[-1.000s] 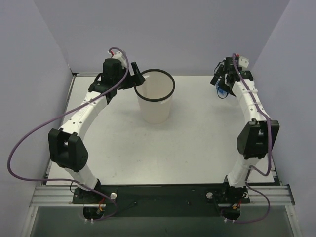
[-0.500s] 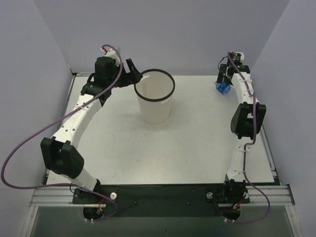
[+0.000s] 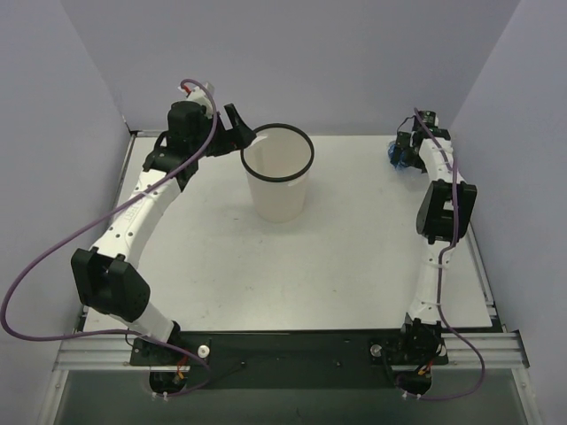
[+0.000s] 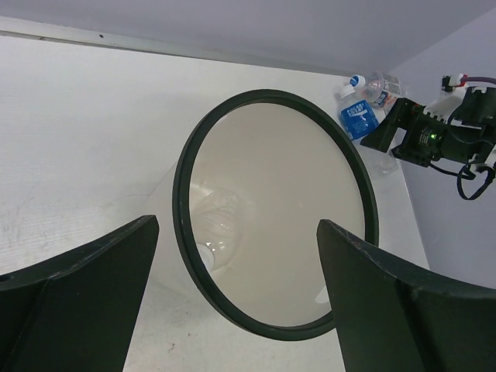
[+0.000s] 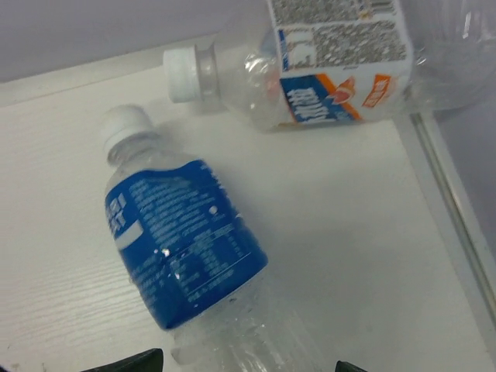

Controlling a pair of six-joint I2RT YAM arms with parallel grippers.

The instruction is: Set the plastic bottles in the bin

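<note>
Soft, even light is falling from overhead, leaving the white bench (image 3: 354, 266) bright and shadows faint. The inner wall of the bin (image 4: 294, 194) is glowing pale. In the right wrist view, small glints are sparkling on the blue-labelled bottle (image 5: 182, 240), whose near end is blurring slightly.

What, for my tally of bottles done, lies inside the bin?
One clear white-capped bottle lies at the bottom of the bin; the near rim hides part of the floor.

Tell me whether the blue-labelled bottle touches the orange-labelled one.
Apart. The right wrist view shows a strip of bare table between the blue-labelled bottle and the orange-labelled bottle, both lying down.
</note>
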